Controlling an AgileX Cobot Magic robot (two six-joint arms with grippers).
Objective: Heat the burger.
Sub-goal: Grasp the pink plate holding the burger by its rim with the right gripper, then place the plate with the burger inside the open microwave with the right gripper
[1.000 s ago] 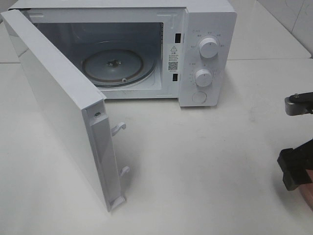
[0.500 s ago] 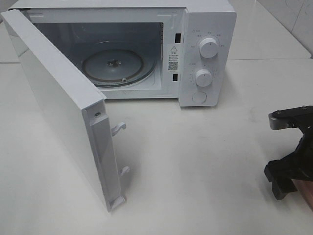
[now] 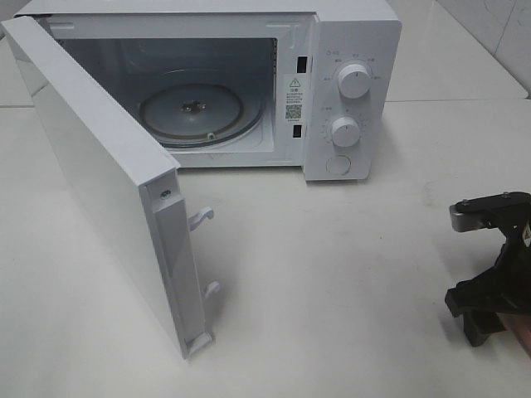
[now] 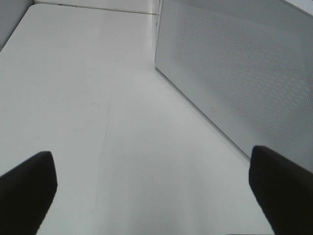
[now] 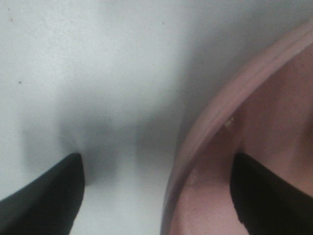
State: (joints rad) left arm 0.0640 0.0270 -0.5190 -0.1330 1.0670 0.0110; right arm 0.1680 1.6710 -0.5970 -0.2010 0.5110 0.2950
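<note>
The burger is out of view. At the right edge of the exterior view my right gripper (image 3: 485, 319) hangs low over the table beside a sliver of the pink plate (image 3: 525, 336). In the right wrist view its jaws straddle the plate's rim (image 5: 210, 127): one finger (image 5: 44, 200) is over the white table outside the plate and the other finger (image 5: 269, 196) is over the plate's inside. A gap shows on both sides of the rim. My left gripper (image 4: 151, 191) is open over bare table with nothing between its fingers.
The white microwave (image 3: 348, 50) stands at the back with its door (image 3: 108, 182) swung out to the left. Its glass turntable (image 3: 195, 112) is bare. The door's outer face (image 4: 234, 73) rises close beside my left gripper.
My right gripper has come in from the right edge and dropped lower beside the plate. The left gripper and the microwave have not moved.
</note>
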